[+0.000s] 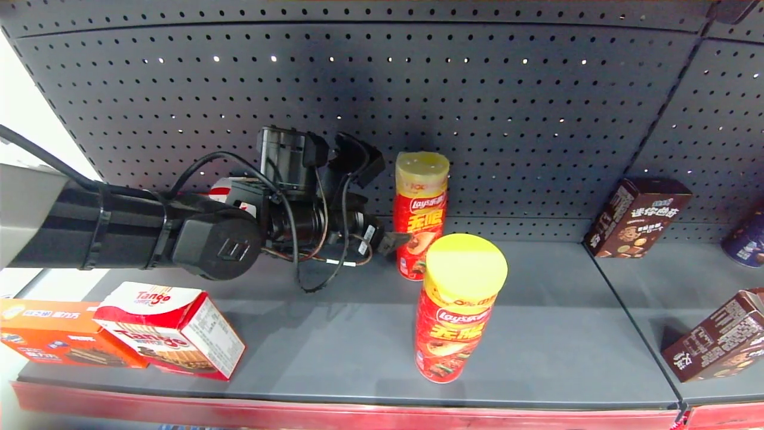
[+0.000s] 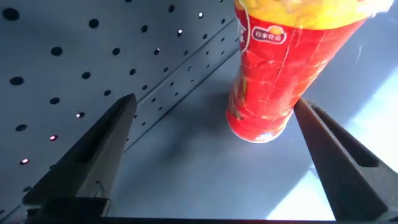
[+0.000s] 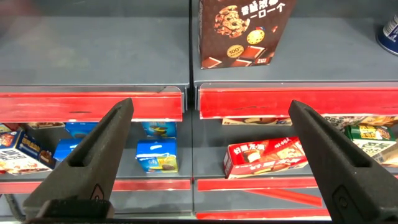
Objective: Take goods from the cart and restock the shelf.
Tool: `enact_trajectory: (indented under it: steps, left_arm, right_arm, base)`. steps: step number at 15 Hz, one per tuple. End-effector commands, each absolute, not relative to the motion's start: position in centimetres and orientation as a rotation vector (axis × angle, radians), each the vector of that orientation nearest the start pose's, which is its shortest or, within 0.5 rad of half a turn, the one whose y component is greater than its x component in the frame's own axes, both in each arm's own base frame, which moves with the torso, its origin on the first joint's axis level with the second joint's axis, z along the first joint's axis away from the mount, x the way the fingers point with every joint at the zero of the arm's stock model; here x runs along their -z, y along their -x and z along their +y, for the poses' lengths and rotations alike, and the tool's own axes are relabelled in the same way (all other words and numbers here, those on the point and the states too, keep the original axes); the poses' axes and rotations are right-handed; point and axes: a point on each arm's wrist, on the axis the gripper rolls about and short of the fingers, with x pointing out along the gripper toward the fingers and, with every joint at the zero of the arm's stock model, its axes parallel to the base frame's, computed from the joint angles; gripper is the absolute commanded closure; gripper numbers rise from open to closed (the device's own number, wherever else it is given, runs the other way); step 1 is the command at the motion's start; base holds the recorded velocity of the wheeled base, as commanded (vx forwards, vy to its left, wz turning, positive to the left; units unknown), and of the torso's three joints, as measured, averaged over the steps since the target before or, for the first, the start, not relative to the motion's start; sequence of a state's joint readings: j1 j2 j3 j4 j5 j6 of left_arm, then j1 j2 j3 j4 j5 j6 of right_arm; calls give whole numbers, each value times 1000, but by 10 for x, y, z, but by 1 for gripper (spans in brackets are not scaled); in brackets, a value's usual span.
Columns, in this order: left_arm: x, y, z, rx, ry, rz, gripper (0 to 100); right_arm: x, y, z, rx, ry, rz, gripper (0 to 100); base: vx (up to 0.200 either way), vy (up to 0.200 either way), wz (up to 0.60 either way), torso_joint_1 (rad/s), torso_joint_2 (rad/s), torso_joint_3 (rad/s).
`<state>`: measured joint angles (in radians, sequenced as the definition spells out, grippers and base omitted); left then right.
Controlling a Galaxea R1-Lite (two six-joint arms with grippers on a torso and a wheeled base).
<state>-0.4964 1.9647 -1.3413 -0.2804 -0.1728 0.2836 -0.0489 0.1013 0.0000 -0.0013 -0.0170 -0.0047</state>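
Observation:
Two red chip cans with yellow lids stand upright on the grey shelf (image 1: 555, 334): one at the back (image 1: 420, 215) by the pegboard, one nearer the front (image 1: 456, 307). My left gripper (image 1: 391, 242) is just left of the rear can, low near its base. In the left wrist view this gripper (image 2: 216, 104) is open, and the rear can (image 2: 273, 81) stands just beyond the fingertips (image 2: 124, 112), not held. My right gripper (image 3: 211, 104) is open and empty, facing the shelf front below a brown cookie box (image 3: 239, 31).
A red-and-white wafer box (image 1: 173, 331) and an orange box (image 1: 57, 340) lie at the front left. Brown boxes (image 1: 635, 218) (image 1: 716, 343) and a blue pack (image 1: 746, 239) are on the right bay. Red price rails (image 3: 93, 106) front lower shelves holding several packs (image 3: 267, 155).

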Motion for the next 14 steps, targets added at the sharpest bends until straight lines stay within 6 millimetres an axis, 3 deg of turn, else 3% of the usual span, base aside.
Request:
enact_trajectory:
  steps: [1, 14]
  left_arm:
    - [-202, -350, -192, 700, -327, 249, 0]
    - [-197, -347, -189, 669, -339, 270, 0]
  right_arm:
    - [-78, 15, 0, 66, 4, 101, 0]
    - [-78, 15, 0, 66, 4, 101, 0]
  base:
    - [0, 0, 0, 0, 0, 0]
    - [0, 0, 0, 0, 0, 0]
